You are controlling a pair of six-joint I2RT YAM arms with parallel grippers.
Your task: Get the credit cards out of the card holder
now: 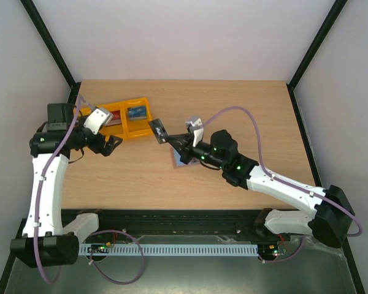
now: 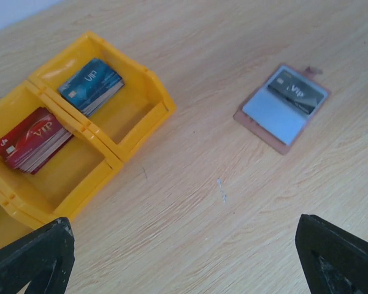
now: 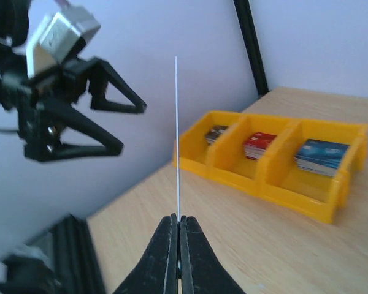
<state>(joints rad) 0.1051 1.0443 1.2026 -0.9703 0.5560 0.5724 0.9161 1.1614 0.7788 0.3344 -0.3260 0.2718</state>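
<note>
Right gripper (image 3: 178,222) pinches a thin dark grey credit card (image 3: 176,135), edge-on at frame centre. Left gripper (image 2: 183,223) gapes wide and empty. Upper right in its wrist view lies the pinkish-rimmed pale blue card holder (image 2: 276,113), another dark card (image 2: 297,92) inside.

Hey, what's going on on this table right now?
The right gripper is shut on a dark credit card, holding it upright in the air near the end of the yellow tray. The card holder lies open on the table with another dark card tucked in it. The left gripper hangs open by the tray, holding nothing.
</note>
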